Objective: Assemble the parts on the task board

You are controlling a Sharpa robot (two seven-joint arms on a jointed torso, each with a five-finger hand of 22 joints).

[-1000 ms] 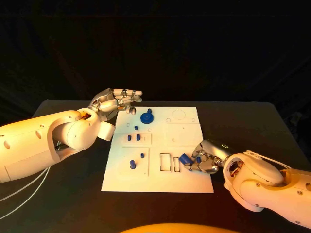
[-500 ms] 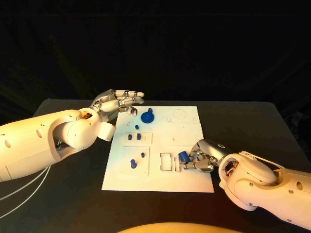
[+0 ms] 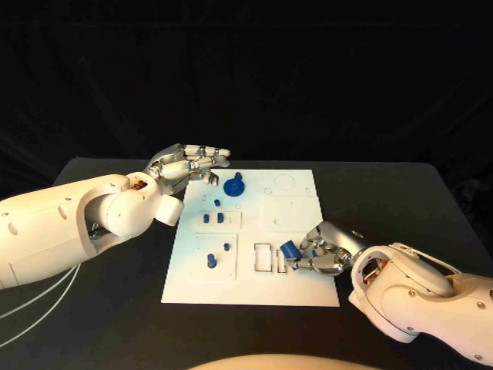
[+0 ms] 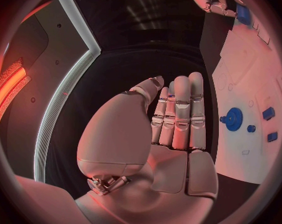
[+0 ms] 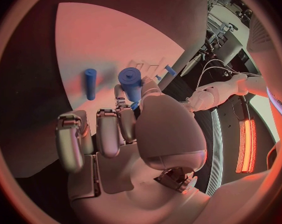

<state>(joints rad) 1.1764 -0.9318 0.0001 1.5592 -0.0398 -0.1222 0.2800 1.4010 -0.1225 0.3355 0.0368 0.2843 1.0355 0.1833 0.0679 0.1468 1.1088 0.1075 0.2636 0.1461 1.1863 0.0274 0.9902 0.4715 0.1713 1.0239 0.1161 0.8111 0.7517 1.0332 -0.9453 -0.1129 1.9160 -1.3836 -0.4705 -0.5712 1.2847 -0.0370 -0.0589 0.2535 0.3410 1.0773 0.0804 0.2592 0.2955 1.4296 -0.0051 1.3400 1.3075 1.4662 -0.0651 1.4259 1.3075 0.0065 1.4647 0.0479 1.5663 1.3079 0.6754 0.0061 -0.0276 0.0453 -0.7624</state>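
The board point(image 3: 271, 231) lies in the middle of the surface point(image 3: 413, 193), its long sides running away from the robot. A blue cylinder point(image 3: 288, 248) is pinched in the fingers point(image 3: 313, 248) of the right hand point(image 3: 322, 252), which is held over the board's near right part, just beside two upright rectangular slots point(image 3: 263, 257); in the right wrist view the cylinder point(image 5: 131, 81) is seen clamped between the thumb and a finger, its round end clear of them, while the remaining fingers point(image 5: 72, 139) are curled in beside it. Whether the cylinder touches the board cannot be told. The left hand point(image 3: 189, 164) is held above the board's far left corner, with nothing in it; in the left wrist view its fingers point(image 4: 178, 115) are seen straight and side by side, the thumb slightly apart from them. A blue gear point(image 3: 234, 186) stands near the far edge of the board, close to the left hand. Two small blue pegs point(image 3: 211, 219) sit side by side toward the left edge, and another blue piece point(image 3: 211, 260) is seen nearer the near left corner.
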